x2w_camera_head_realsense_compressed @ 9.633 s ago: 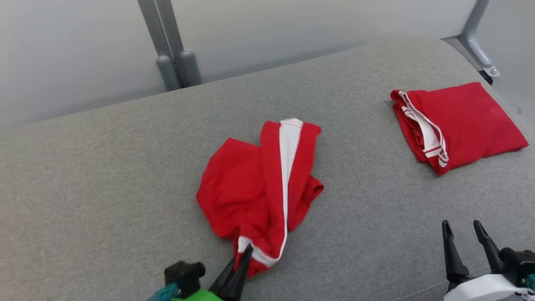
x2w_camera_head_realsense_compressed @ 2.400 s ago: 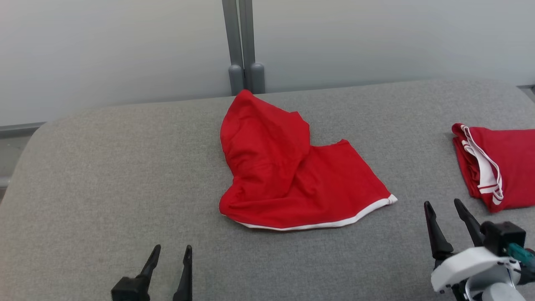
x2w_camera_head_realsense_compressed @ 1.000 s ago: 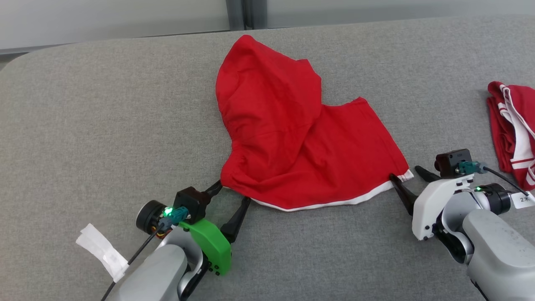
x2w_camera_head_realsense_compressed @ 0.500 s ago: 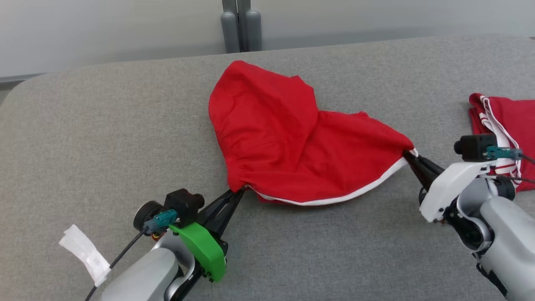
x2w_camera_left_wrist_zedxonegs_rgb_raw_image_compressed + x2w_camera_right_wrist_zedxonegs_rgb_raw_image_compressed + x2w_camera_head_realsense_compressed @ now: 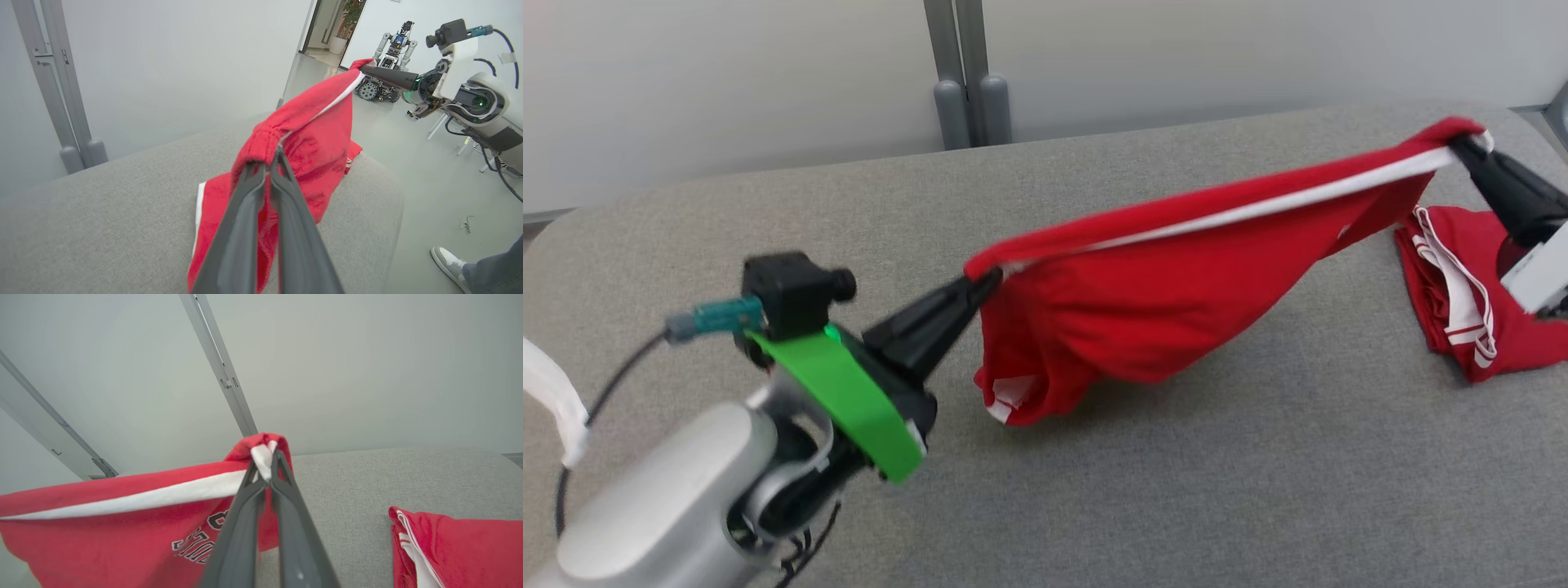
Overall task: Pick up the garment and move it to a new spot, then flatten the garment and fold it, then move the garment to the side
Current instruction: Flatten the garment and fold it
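Moved: garment [image 5: 1176, 278] has been lifted off the couch [image 5: 1176, 490] since half a second ago, raised by left gripper [image 5: 982, 284] and right gripper [image 5: 1462, 145].
Couch: grey, seen below both grippers.
Garment: red with white trim, stretched between the two grippers and sagging beneath them; whether its lowest fold touches the couch cannot be told.
Folded garment [image 5: 1421, 269]: red, laid on the couch just under the right gripper.
Left gripper: clamped tight on the gathered corner.
Right gripper: clamped tight on the white-trimmed corner.
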Tool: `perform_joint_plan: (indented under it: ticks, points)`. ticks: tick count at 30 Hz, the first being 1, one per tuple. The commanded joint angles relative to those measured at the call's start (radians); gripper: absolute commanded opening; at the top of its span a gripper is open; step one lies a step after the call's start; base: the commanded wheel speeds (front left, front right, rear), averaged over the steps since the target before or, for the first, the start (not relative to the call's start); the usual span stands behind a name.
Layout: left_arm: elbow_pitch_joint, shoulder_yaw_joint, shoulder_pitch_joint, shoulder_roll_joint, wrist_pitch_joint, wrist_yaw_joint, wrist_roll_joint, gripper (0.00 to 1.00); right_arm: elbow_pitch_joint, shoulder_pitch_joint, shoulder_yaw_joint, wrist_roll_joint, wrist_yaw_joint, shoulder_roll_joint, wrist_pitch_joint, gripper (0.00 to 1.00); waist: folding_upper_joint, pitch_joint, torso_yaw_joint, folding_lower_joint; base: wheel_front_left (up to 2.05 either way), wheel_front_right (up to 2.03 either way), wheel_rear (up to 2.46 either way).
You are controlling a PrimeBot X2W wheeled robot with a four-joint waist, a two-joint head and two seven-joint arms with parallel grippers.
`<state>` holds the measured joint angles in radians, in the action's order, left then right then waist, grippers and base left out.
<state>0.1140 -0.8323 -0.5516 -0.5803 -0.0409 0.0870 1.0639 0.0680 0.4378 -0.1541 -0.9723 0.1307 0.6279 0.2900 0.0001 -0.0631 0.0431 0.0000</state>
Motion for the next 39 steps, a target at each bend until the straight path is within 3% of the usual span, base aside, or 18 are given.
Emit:
perform_joint_plan:
  ticks: [1, 5, 11, 16, 20, 24, 29, 33, 39]
  points:
    - [0.010, 0.027, -0.067, -0.003, -0.019, -0.010, 0.009, 0.00, -0.010, 0.049, 0.020, 0.014, 0.000, -0.015, 0.026, 0.00, -0.0001, -0.090, 0.003, 0.0000, 0.00, 0.00, 0.00]
    - [-0.043, 0.082, -0.292, 0.047, -0.081, -0.030, -0.022, 0.00, 0.016, 0.238, 0.062, 0.124, 0.000, -0.058, 0.083, 0.00, -0.0001, -0.217, 0.000, 0.0000, 0.00, 0.00, 0.00]
    - [-0.332, 0.130, -0.672, 0.179, -0.086, -0.037, -0.121, 0.00, 0.213, 0.621, 0.114, 0.308, 0.000, -0.195, 0.083, 0.00, -0.0001, -0.384, 0.002, 0.0000, 0.00, 0.00, 0.00]
    - [-0.613, 0.111, -0.936, 0.267, 0.075, -0.040, -0.298, 0.00, 0.395, 0.886, 0.135, 0.467, 0.000, -0.277, -0.055, 0.00, -0.0001, -0.461, 0.012, 0.0000, 0.00, 0.00, 0.00]
    - [-0.797, 0.077, -0.994, 0.312, 0.220, -0.031, -0.386, 0.00, 0.514, 0.950, 0.102, 0.499, 0.000, -0.343, -0.189, 0.00, -0.0001, -0.477, 0.034, 0.0000, 0.00, 0.00, 0.00]
    - [-0.912, 0.053, -0.924, 0.355, 0.281, 0.008, -0.382, 0.00, 0.582, 0.876, 0.016, 0.458, 0.000, -0.357, -0.272, 0.00, -0.0001, -0.467, 0.040, 0.0000, 0.00, 0.00, 0.00]
    - [-0.946, -0.004, -0.755, 0.357, 0.301, 0.038, -0.367, 0.00, 0.537, 0.688, -0.092, 0.330, 0.000, -0.310, -0.344, 0.00, -0.0001, -0.430, 0.026, 0.0000, 0.00, 0.00, 0.00]
    - [-0.878, -0.059, -0.556, 0.336, 0.306, 0.044, -0.322, 0.00, 0.461, 0.469, -0.146, 0.214, 0.000, -0.239, -0.373, 0.00, -0.0001, -0.384, 0.019, 0.0000, 0.00, 0.00, 0.00]
    - [-0.665, -0.196, -0.216, 0.220, 0.291, 0.044, -0.199, 0.00, 0.370, 0.092, -0.179, 0.103, 0.000, -0.138, -0.386, 0.00, -0.0001, -0.226, 0.011, 0.0000, 0.00, 0.00, 0.00]
